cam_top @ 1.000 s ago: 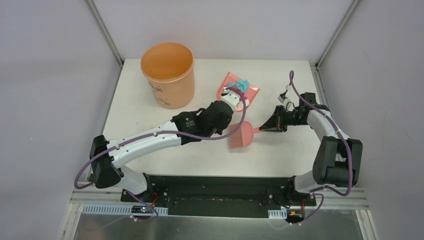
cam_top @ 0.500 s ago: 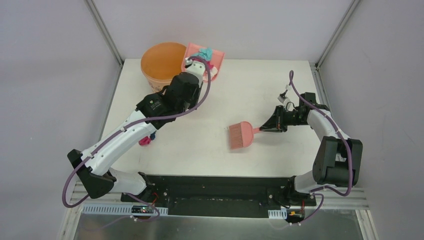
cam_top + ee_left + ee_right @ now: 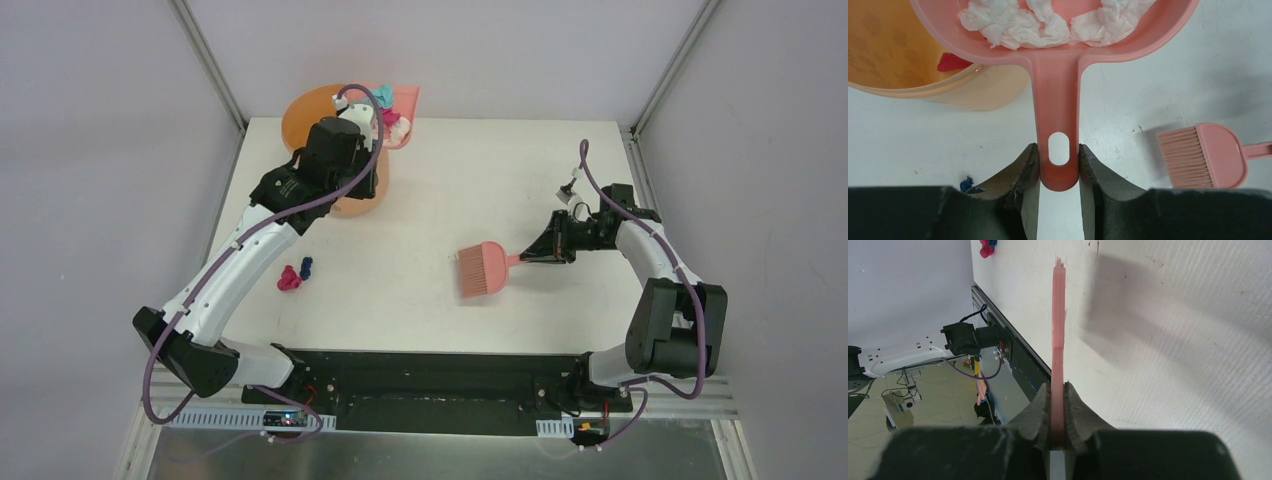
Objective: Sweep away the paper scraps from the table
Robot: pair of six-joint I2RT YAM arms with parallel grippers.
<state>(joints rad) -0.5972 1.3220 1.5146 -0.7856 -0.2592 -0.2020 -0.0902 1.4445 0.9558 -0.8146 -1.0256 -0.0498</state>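
Two loose scraps: a magenta wad (image 3: 290, 279) and a dark blue wad (image 3: 306, 267) lie just beside each other on the table (image 3: 560, 160), on the near side of the orange bucket (image 3: 312, 112) and well apart from it.
Scraps in pan: several paper scraps (image 3: 1013, 25) sit in the pink dustpan (image 3: 1055, 95), held at the bucket's right rim and not yet tipped out.
Scraps in bucket: one red wad (image 3: 950, 62) shows inside.
Left tool (image 3: 1058, 156): closed narrow on the end of the dustpan handle.
Right tool (image 3: 1058, 390): pinched tight on the handle of the pink brush (image 3: 482, 270), well right of the bucket; whether the bristles touch the table cannot be told.
Progress, as judged: most scraps are gathered. Emptying the pan and collecting the loose pair remain.
Obstructions: nothing lies between the bucket and the pair, but both pan and brush are far from them.
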